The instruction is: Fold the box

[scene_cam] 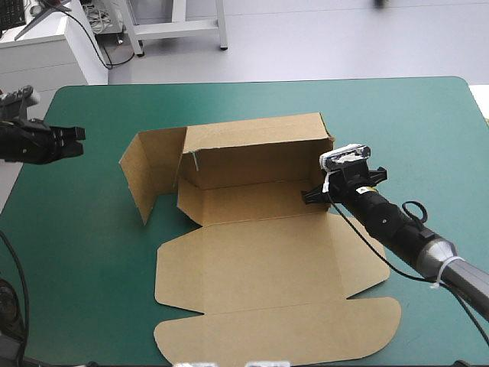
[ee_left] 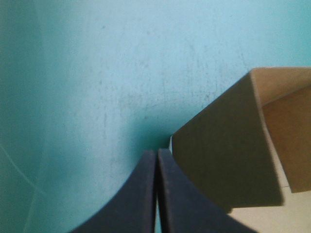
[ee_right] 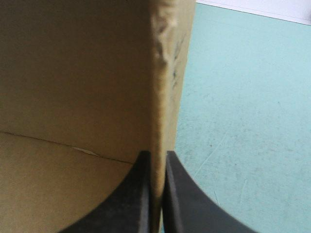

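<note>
The brown box lies mid-table with its lid and front flaps flat toward the near edge. Its back wall stands raised, and a left side flap stands swung outward. My right gripper is at the box's right end, shut on the upright right wall, whose edge runs between the fingertips. My left gripper hovers near the table's left edge, shut and holding nothing. In its wrist view the left gripper points at teal-green cover, with the swung-out flap just beside it.
Teal-green cover stretches broadly right of the box and along the far edge. A narrower strip lies between the box and the table's left edge.
</note>
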You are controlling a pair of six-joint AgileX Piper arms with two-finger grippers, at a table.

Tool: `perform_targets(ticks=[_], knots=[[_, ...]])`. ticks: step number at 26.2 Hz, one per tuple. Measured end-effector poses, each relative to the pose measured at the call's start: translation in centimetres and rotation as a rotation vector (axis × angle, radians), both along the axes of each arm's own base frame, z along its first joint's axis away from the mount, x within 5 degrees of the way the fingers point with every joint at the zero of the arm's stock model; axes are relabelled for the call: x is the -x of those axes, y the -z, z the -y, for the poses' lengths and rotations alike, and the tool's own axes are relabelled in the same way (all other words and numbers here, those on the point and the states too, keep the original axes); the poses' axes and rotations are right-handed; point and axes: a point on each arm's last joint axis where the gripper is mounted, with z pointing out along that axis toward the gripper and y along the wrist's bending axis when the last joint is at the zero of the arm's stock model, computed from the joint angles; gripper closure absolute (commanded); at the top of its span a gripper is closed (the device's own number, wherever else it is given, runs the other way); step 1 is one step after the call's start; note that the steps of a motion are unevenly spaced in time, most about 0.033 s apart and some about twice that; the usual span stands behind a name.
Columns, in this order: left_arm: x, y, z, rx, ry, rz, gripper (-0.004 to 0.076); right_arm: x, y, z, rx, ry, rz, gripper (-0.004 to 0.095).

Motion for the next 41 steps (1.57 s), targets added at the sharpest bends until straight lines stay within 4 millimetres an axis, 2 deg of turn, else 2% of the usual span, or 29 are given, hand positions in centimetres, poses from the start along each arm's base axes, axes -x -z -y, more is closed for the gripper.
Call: perform_targets(ticks=[4, 9, 12, 17, 20, 25, 29, 31, 33, 34, 35, 37, 41], knots=[[0.6, 2.8, -1.9, 0.097, -0.123, -0.014, 0.0733, 0.0, 0.0, 0.0, -0.001, -0.003, -0.002, 0.0925], [1.6, 5.0, -3.5, 0.171, -0.239, -0.019, 0.0733, 0.0, -0.1, -0.3, -0.014, -0.028, -0.023, 0.0924], [1.8, 6.1, -4.0, 0.197, -0.287, -0.025, 0.0733, -0.3, -0.9, -0.4, -0.075, -0.076, -0.078, 0.0919], [2.3, 8.1, -3.8, 0.213, -0.317, -0.052, 0.0733, -1.6, -3.7, 0.6, -0.190, -0.109, -0.131, 0.0919], [2.6, 9.4, -3.8, 0.213, -0.349, -0.065, 0.0733, -2.2, -6.1, 1.3, -0.232, -0.122, -0.164, 0.0919], [3.1, 11.7, -3.9, 0.203, -0.408, -0.086, 0.0733, -2.3, -10.1, 1.7, -0.194, -0.105, -0.291, 0.0919], [3.4, 12.7, -3.8, 0.209, -0.436, -0.092, 0.0733, -2.7, -11.8, 2.1, -0.128, -0.049, -0.434, 0.0919], [3.4, 12.8, -3.8, 0.224, -0.448, -0.084, 0.0733, -3.0, -11.6, 2.2, -0.101, -0.036, -0.527, 0.0919], [3.3, 12.7, -3.8, 0.237, -0.458, -0.074, 0.0733, -4.0, -9.1, 1.9, -0.065, -0.022, -0.737, 0.0919], [3.3, 12.7, -3.8, 0.238, -0.460, -0.073, 0.0733, -4.3, -8.4, 1.8, -0.057, -0.021, -0.778, 0.0919], [3.2, 12.7, -3.8, 0.247, -0.463, -0.070, 0.0733, -5.0, -6.6, 1.6, -0.041, -0.014, -0.864, 0.0919], [3.2, 12.6, -3.7, 0.258, -0.468, -0.066, 0.0733, -6.1, -4.7, 1.4, -0.033, -0.002, -0.922, 0.0920], [3.2, 12.6, -3.7, 0.260, -0.468, -0.065, 0.0733, -8.0, -2.8, 1.1, -0.050, 0.022, -0.920, 0.0920]])
